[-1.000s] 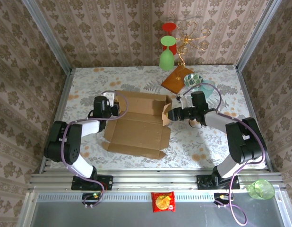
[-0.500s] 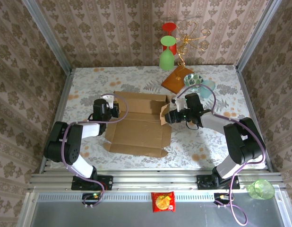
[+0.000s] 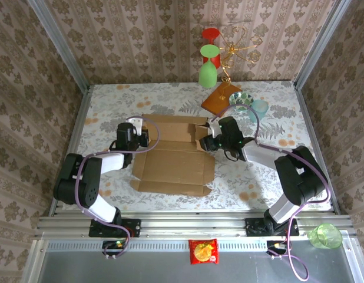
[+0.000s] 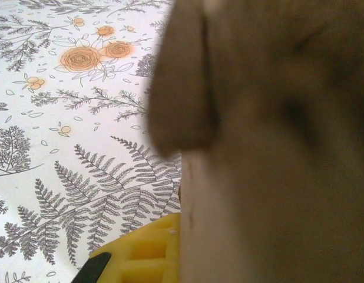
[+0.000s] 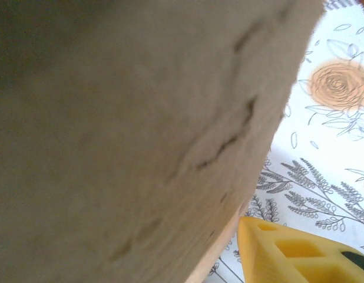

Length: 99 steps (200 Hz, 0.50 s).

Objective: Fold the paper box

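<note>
**Mia:** Is the paper box [image 3: 170, 162] folded yet?

**Ben:** Not much, I think. It lies open in the middle of the tabletop [image 3: 111, 100]. The far side and the right flap look lifted a bit. The near flap lies flat. Most folds are left to do.

**Mia:** What about the claws?

**Ben:** The left claw [image 3: 141, 137] is at the box's left edge. The right claw [image 3: 207, 141] is at the right flap. In the wrist views, cardboard sits right up close, next to a yellow finger [image 4: 144, 259]. I cannot tell if the left claw is apart or pinched together. The right claw is about half open.

**Mia:** And the room?

**Ben:** The tabletop has a white cloth with ferns and orange roses. Brown flowery wallpaper [image 3: 141, 35] goes all around. At the back is a wooden slab [image 3: 217, 101] with a gold wire stand [image 3: 232, 50].
</note>
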Tool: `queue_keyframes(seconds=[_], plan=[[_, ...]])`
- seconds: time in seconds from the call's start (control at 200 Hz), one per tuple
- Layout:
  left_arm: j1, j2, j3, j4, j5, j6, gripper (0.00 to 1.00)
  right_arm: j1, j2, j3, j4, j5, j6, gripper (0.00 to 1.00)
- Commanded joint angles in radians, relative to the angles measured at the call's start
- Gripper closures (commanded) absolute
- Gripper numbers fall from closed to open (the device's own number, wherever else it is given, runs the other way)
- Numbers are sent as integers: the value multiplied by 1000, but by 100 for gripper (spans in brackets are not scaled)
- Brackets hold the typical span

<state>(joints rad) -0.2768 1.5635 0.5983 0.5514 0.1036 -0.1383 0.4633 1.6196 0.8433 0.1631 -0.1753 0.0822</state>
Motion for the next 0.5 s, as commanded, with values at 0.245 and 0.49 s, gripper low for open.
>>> queue_keyframes(seconds=[0.245,0.49], plan=[[-37,-37,37,-117,-36,-21,100,87,50,59,80,314,19,65],[-80,-32,86,-212,-127,-57,100,125,78,105,37,433,69,100]])
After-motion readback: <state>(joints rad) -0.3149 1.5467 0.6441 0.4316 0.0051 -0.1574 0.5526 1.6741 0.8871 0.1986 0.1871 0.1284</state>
